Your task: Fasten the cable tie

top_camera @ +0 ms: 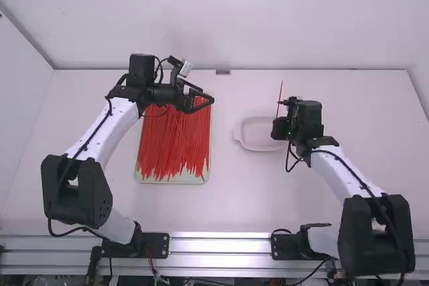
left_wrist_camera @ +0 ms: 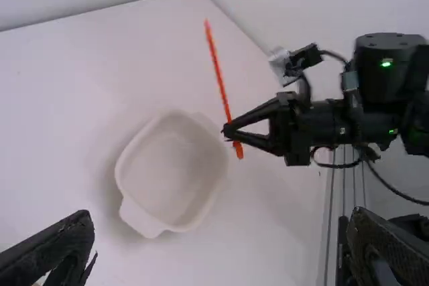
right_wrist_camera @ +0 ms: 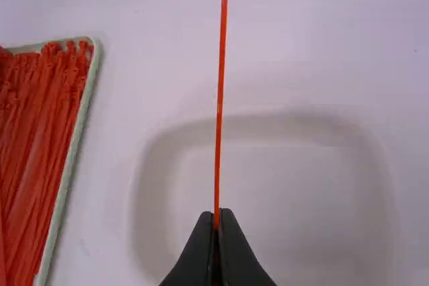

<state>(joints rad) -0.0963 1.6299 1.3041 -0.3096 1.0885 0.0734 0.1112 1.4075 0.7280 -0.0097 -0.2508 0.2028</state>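
At centre right the right claw (top_camera: pixel 277 116) pinches one cable tie (top_camera: pixel 280 95), not yet looped; the left claw (top_camera: pixel 205 102) stands wide, empty.

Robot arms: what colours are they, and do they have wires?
The left arm and right arm have white links, chunky black joints and thin black cables. Each ends in a black two-finger gripper with pointed tips: left gripper, right gripper. A small green light glows on the right wrist.
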